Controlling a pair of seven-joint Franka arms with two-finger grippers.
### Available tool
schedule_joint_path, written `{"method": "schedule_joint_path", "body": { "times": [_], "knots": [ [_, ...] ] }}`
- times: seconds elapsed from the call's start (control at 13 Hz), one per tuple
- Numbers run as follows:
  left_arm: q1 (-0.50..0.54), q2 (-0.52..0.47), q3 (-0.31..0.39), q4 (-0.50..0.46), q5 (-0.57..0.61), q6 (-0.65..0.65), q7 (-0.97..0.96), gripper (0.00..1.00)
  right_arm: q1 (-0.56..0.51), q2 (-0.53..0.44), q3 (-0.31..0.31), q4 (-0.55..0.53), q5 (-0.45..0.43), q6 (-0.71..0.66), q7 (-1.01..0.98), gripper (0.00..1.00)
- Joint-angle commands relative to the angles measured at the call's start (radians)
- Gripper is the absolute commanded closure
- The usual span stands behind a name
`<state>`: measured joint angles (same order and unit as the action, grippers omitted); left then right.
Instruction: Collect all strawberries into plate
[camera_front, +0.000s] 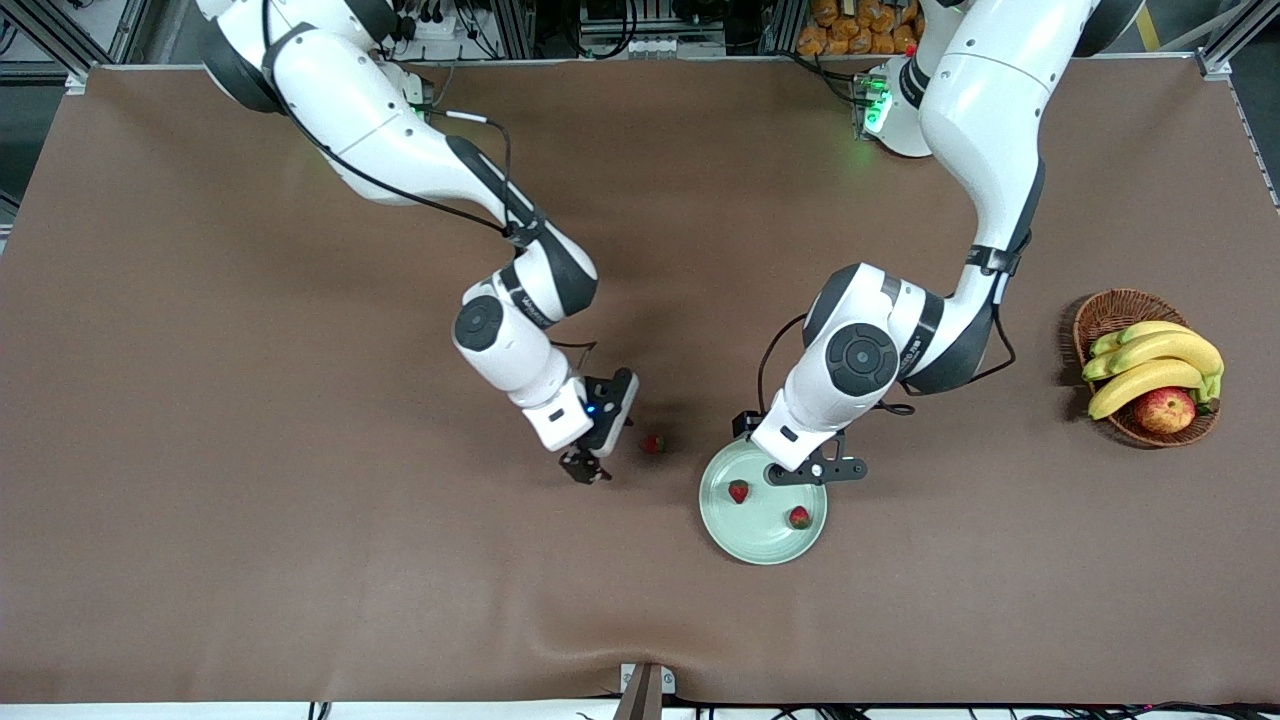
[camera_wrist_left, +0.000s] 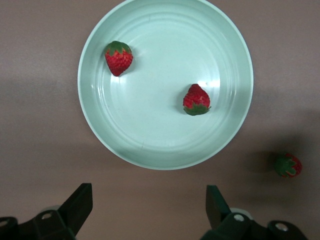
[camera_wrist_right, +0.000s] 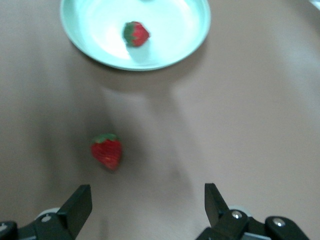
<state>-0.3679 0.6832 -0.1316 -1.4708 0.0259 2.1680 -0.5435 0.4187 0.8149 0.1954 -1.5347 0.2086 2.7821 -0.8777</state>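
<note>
Claws first: right claw (camera_front: 586, 468) hangs low over bare desk (camera_front: 300, 520), fingers spread wide w/ nothing between them, as its own wrist view shows. Just beside it, toward the plate, lies the one loose strawberry (camera_front: 653, 443) on the brown desk surface, on its side, leafy cap pointing roughly toward the plate. Left claw (camera_front: 815, 472) sits over the plate's rim at the edge farther from the front camera, also released & empty; that arm looks to be waiting.

Outward from there: pale green plate (camera_front: 760, 545) holds two strawberries, one (camera_front: 738, 491) near the rim toward the right arm's end, another (camera_front: 799, 517) toward the left arm's end; the two are apart, not touching. Wicker basket (camera_front: 1110, 312) w/ bananas (camera_front: 1150, 365) & an apple (camera_front: 1165, 409) stands well apart at the left arm's end, no part of the job.

Handling, as a judgement: berry is tiny & near weightless, likely a stiff plastic prop w/ a slick skin, tapered so it may squirt out of a pinch or roll. Best hold is prob. across the widest part of the body just below the green cap, fingers straddling it from above, light squeeze only. Two of three in; last one left, a short carry from the plate.
</note>
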Motion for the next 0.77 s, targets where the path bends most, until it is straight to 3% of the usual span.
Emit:
{"method": "schedule_joint_path", "body": {
  "times": [0.0, 0.46, 0.54, 0.69],
  "knots": [
    [-0.012, 0.010, -0.002, -0.003, -0.018, 0.056, 0.002, 0.00, -0.101, -0.114, 0.013, -0.071, -0.011, -0.106, -0.015, 0.00],
    [-0.065, 0.027, 0.001, 0.015, -0.011, 0.177, 0.004, 0.00, -0.306, -0.290, 0.012, -0.074, -0.012, -0.436, -0.007, 0.00],
    [-0.083, 0.042, 0.001, 0.015, -0.009, 0.208, 0.004, 0.00, -0.333, -0.333, -0.007, -0.080, -0.023, -0.508, -0.007, 0.00],
    [-0.132, 0.059, 0.006, 0.015, -0.001, 0.272, 0.004, 0.00, -0.339, -0.410, -0.109, -0.079, -0.046, -0.657, -0.011, 0.00]
  ]
}}
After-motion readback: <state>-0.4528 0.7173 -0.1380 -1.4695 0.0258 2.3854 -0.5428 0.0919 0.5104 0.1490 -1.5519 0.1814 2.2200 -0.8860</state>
